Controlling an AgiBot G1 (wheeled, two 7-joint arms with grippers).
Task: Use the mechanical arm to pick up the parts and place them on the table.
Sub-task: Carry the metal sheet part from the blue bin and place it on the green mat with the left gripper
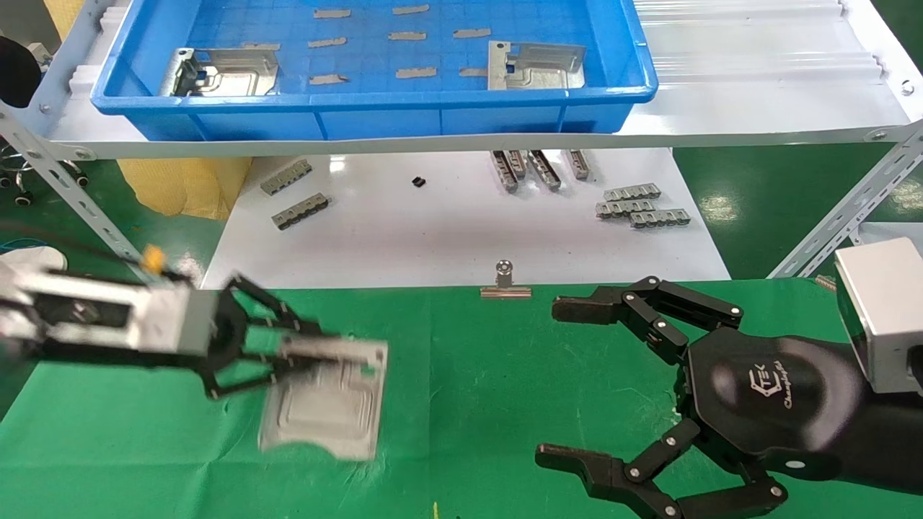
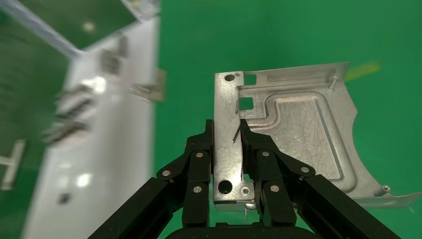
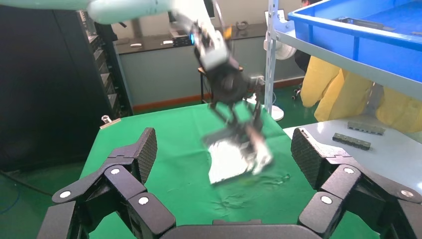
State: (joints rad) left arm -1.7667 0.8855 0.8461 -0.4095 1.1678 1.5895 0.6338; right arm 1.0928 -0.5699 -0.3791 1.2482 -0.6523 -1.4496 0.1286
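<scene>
My left gripper (image 1: pixel 303 351) is shut on the edge of a silver stamped part (image 1: pixel 324 404) and holds it well above the green table (image 1: pixel 490 375), left of centre. The left wrist view shows its fingers (image 2: pixel 199 159) clamping the plate (image 2: pixel 293 134) on its slotted edge strip. The right wrist view shows the same plate (image 3: pixel 234 159) hanging tilted over the cloth. Two more parts (image 1: pixel 220 72) (image 1: pixel 533 66) lie in the blue bin (image 1: pixel 375 108) on the shelf. My right gripper (image 1: pixel 570 382) is open and empty over the table's right side.
A glossy white board (image 1: pixel 447 231) behind the table carries small grey slotted strips (image 1: pixel 642 205), and a binder clip (image 1: pixel 505 281) is on the table's back edge. Slanted shelf struts (image 1: pixel 65 187) (image 1: pixel 844 216) stand at both sides. A white ribbed shelf (image 1: pixel 757 65) holds the bin.
</scene>
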